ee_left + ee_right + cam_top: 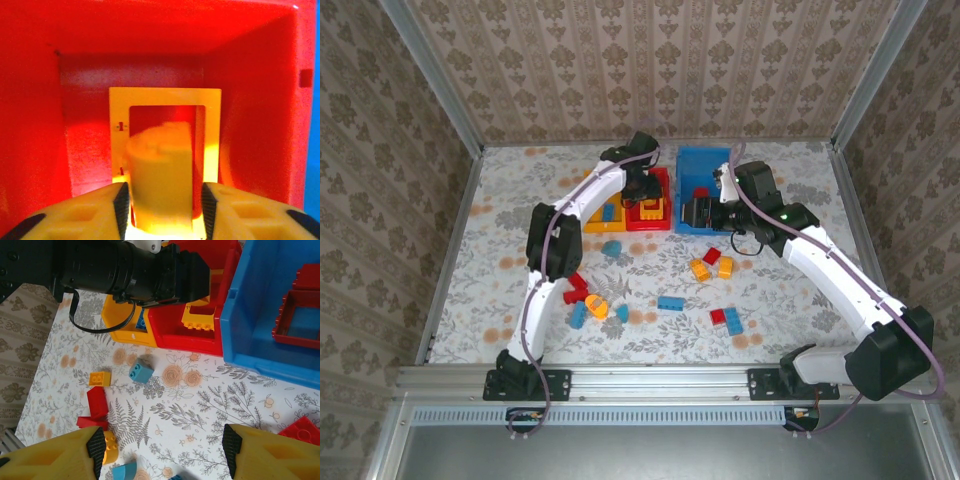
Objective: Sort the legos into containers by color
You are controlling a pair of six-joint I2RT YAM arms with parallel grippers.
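Observation:
My left gripper [162, 210] hangs inside the red container [250, 100]. A blurred yellow lego [160, 170] stands between its fingers, with a gap at the right pad, so the gripper is open. Behind it a yellow square frame [165, 95] lies on the red floor. From above, the left gripper [642, 185] is over the red container [648, 222], between the yellow container [592, 226] and the blue container [705, 165]. My right gripper [162, 450] is open over the table with nothing between its fingers. A red frame [300, 315] lies in the blue container [245, 315].
Loose legos lie on the patterned table: a blue one [141, 372], a yellow one [100, 378], a red one [97, 401], an orange-red group [712, 262], a blue one [670, 302], a red-blue pair [727, 320]. The left arm [125, 270] reaches over the containers.

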